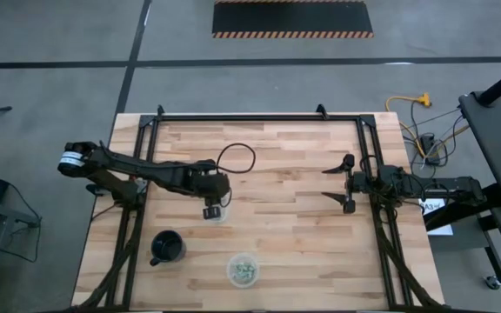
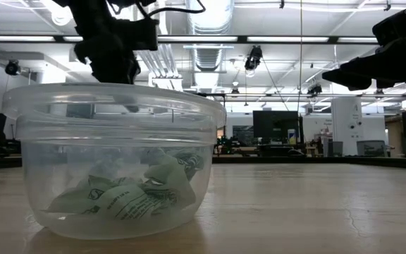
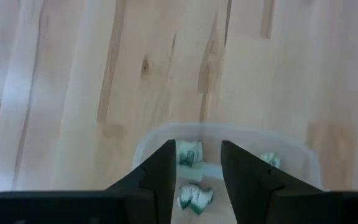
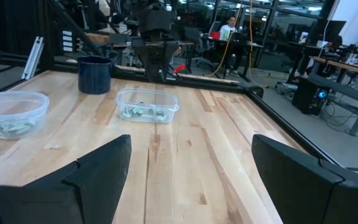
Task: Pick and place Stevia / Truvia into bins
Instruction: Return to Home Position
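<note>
Retraction: left gripper point(image 3: 197, 152), slightly spread, empty above squarish container point(image 3: 185, 127), should rise straight first; right gripper point(image 1: 324, 183), spread, waits well apart from it.

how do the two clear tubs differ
The round tub is circular; the squarish tub has rounded corners. The round tub stands alone near the black mug; the squarish tub sits under the open left gripper. Both are clear and hold pale green packets. The right gripper waits at the right of the table.
</note>
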Available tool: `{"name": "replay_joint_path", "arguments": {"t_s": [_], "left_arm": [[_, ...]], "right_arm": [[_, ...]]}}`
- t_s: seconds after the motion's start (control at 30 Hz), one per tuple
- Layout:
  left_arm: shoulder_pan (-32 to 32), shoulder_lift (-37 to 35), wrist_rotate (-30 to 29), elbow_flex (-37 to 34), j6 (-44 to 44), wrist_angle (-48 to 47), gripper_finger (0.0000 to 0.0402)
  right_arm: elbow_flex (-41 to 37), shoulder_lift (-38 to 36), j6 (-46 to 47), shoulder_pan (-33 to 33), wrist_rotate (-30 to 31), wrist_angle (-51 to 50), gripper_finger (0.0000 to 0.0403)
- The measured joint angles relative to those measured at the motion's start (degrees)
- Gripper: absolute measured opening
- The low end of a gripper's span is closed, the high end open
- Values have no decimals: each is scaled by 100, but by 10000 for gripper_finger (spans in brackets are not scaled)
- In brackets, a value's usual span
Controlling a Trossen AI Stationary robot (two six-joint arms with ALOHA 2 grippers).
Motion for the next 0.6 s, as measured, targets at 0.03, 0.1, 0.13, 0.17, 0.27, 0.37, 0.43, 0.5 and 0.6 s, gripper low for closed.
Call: {"name": "replay_joint_path", "arguments": {"t_s": [0.03, 0.1, 0.13, 0.17, 0.27, 0.37, 0.43, 0.5, 0.6], "left_arm": [[-1, 0, -2, 0, -1, 126, 109], [-2, 0, -2, -2, 0, 476, 109], [0, 0, -2, -2, 0, 601, 109], [0, 0, -1, -4, 0, 774, 109], [0, 0, -1, -4, 0, 1366, 109], [2, 0, -9, -9, 39, 2156, 109], [4, 0, -11, -9, 8, 2780, 109], [4, 0, -12, -9, 228, 3317, 109], [7, 0, -14, -1, 973, 4036, 109]], "right_arm": [[0, 0, 0, -1, 2, 0, 325], [0, 1, 0, 1, 2, 0, 325], [0, 1, 0, 0, 2, 0, 325], [0, 1, 0, -1, 2, 0, 325], [0, 1, 0, -1, 2, 0, 324], [0, 1, 0, 1, 2, 0, 324], [0, 1, 0, 1, -2, 0, 324], [0, 1, 0, -1, 2, -1, 324], [0, 1, 0, 1, 0, 0, 324]]}}
